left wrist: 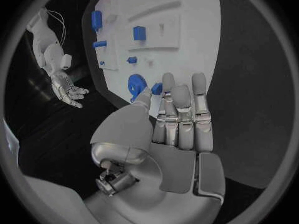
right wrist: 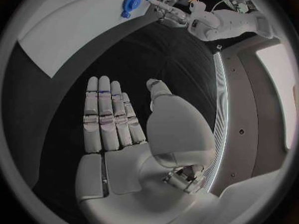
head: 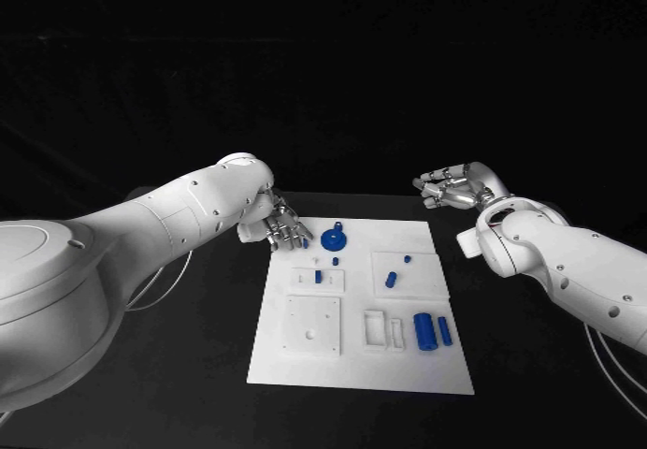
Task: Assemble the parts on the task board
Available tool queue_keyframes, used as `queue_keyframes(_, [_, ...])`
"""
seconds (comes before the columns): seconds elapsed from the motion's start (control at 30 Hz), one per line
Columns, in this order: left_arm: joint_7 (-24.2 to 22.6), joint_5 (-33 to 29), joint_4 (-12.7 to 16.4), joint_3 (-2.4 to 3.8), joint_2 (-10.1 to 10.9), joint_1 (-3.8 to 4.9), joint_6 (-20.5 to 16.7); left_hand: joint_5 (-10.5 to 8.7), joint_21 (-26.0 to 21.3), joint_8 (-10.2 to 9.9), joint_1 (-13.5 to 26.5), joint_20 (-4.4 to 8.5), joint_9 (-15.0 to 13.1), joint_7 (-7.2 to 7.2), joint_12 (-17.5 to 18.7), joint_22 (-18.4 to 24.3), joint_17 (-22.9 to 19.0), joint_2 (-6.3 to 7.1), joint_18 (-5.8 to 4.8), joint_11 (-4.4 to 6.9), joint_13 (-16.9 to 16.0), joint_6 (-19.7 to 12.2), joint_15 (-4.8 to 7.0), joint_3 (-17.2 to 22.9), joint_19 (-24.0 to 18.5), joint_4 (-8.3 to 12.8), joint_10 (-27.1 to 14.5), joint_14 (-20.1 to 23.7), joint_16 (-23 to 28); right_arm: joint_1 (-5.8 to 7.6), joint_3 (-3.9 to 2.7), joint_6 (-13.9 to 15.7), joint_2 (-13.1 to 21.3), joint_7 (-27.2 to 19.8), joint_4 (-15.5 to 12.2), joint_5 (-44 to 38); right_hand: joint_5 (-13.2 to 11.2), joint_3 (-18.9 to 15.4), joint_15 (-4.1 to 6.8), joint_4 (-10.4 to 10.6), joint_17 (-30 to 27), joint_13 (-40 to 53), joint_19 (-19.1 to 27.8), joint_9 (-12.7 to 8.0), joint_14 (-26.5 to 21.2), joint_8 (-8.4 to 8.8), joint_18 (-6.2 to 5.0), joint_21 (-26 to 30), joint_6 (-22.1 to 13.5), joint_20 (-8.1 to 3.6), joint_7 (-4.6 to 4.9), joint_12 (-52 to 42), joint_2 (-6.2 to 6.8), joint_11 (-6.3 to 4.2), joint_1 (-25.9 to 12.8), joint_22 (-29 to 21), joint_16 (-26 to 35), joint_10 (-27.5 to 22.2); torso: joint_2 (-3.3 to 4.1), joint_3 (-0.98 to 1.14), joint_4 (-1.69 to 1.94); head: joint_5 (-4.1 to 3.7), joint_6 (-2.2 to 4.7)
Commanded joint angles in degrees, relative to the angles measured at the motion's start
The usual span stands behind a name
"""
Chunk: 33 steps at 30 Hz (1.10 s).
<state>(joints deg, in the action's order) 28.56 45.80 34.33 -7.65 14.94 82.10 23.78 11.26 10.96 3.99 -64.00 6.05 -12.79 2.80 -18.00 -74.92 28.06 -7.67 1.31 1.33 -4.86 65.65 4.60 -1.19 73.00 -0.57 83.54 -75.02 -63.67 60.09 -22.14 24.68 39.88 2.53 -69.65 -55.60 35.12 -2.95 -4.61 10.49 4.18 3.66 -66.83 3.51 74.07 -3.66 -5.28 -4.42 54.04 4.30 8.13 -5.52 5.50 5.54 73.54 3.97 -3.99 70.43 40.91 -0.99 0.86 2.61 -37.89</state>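
The task board point(head: 362, 374) lies in the middle of the black table point(head: 202, 374). On it are several blue parts: a round blue disc point(head: 336, 238) near the far edge and two blue cylinders point(head: 424, 330) beside white holders. The left hand point(head: 280, 227) hovers at the far left corner, fingers straight and holding nothing; whether it touches the board is unclear. The right hand point(head: 456, 186) is well apart from the board, open and empty.

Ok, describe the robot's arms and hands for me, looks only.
Both arms are smooth white shells dotted with small dark screw holes; thin pale cables hang beneath them. The left hand and right hand are silver metal, with segmented fingers and rounded pale grey pads on the palm side.
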Motion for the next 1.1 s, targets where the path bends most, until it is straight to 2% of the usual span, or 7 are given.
queue_keyframes(0.03, [-0.2,-0.4,0.2,0.00,-0.1,-0.03,0.0,0.34,-0.2,0.2,-0.6,0.00,-0.2,0.12,0.3,-1.0,0.0,-0.16,-0.61,0.19,0.0,0.4,0.32,0.0,0.5,0.4,0.4,-0.1,-0.2,0.01,-0.03,-0.8,-0.1,-0.7,0.0,0.0,0.2,0.2,0.01,-0.3,-0.1,-0.1,0.5,0.0,-0.5,0.20,0.47,0.1,0.0,0.04,0.39,0.2,-0.43,-0.01,0.2,-0.1,0.3,-0.5,0.01,0.00,-0.02,0.05,0.03])
queue_keyframes(0.37, [-1.1,-0.9,-0.1,0.00,-0.3,-0.03,-1.3,0.52,-0.2,0.0,-2.7,-0.06,-0.1,0.44,0.6,-1.0,-0.1,-0.93,-0.61,0.06,0.2,-0.9,0.23,0.8,0.4,1.9,0.1,0.0,-0.2,0.01,-0.03,-1.0,-0.3,-0.6,0.2,0.0,0.2,0.2,0.01,-0.3,-0.1,-0.1,0.5,0.0,-0.5,0.20,0.47,0.1,0.0,0.04,0.39,0.2,-0.43,-0.01,0.2,-0.1,0.3,-0.5,0.06,0.00,-0.03,0.01,0.15])
queue_keyframes(0.47, [-1.3,-1.0,-0.2,0.00,-0.3,-0.03,-1.3,1.56,-0.2,0.0,-3.6,-0.04,-0.1,0.43,0.7,-1.0,-0.1,-1.23,-0.61,0.07,0.2,-0.9,0.25,1.2,0.3,2.6,0.2,0.0,-0.2,0.01,-0.03,-1.0,-0.3,-0.6,0.2,0.0,0.2,0.2,0.01,-0.3,-0.1,-0.1,0.5,0.0,-0.5,0.20,0.47,0.1,0.0,0.04,0.39,0.2,-0.43,-0.01,0.2,-0.1,0.3,-0.5,0.01,0.00,-0.02,0.04,0.07])
queue_keyframes(0.57, [-1.4,-1.1,-0.2,0.00,-0.2,-0.03,-1.3,4.79,-0.1,0.0,-4.4,0.00,-0.2,0.38,0.9,-1.1,-0.1,-1.60,-0.61,0.10,0.3,-0.9,0.28,1.9,0.3,3.7,0.2,0.0,-0.2,0.01,-0.03,-1.0,-0.4,-0.6,0.2,0.0,0.2,0.3,-0.01,-0.4,-0.1,-0.1,0.6,0.0,-0.6,0.20,0.43,0.1,0.1,0.07,0.39,0.2,-0.45,-0.01,0.1,-0.1,0.2,-0.6,0.02,-0.05,-0.01,0.00,0.05])
queue_keyframes(0.77, [-1.7,-1.3,-0.1,0.00,0.0,-0.03,-1.8,7.96,0.3,0.2,-5.9,0.16,-0.9,0.05,1.2,-1.1,0.0,-2.17,-0.59,0.28,0.4,0.1,0.46,3.7,0.3,5.9,0.9,-0.2,-0.5,0.01,-0.03,-1.0,-0.4,-0.6,0.3,0.1,0.2,0.3,-0.02,-0.4,-0.1,-0.1,0.6,0.0,-0.6,0.21,0.43,0.1,0.0,0.07,0.41,0.2,-0.43,0.01,0.0,-0.1,0.2,-0.6,0.00,-0.03,0.03,0.05,0.06])
queue_keyframes(0.9, [-2.0,-1.5,0.0,0.00,0.1,-0.03,-2.4,13.29,0.9,0.4,-6.1,0.36,-1.7,-0.10,1.6,-1.2,0.2,-1.55,-0.51,0.45,0.6,0.9,0.65,5.3,0.4,7.9,1.6,-0.5,-0.7,0.01,-0.03,-1.0,-0.4,-0.6,0.3,0.1,0.2,0.3,-0.04,-0.4,-0.1,-0.1,0.6,0.0,-0.6,0.20,0.43,0.1,0.0,0.09,0.41,0.2,-0.39,0.03,0.0,-0.1,0.2,-0.6,-0.01,-0.03,0.02,-0.02,0.05])
queue_keyframes(1.1, [-2.3,-1.5,0.5,0.01,0.4,-0.03,-4.0,16.90,2.3,0.8,-4.7,0.71,-3.5,-0.71,1.6,-1.2,0.7,-1.03,-0.34,0.85,0.4,3.3,1.05,8.5,0.6,10.4,2.9,-1.4,-1.0,0.01,-0.03,-1.0,-0.3,-0.6,0.3,0.2,0.3,0.3,-0.06,-0.4,-0.1,-0.1,0.7,0.0,-0.7,0.20,0.43,0.1,-0.1,0.11,0.42,0.1,-0.39,0.04,0.0,-0.1,0.2,-0.7,-0.02,-0.06,0.03,0.03,0.07])
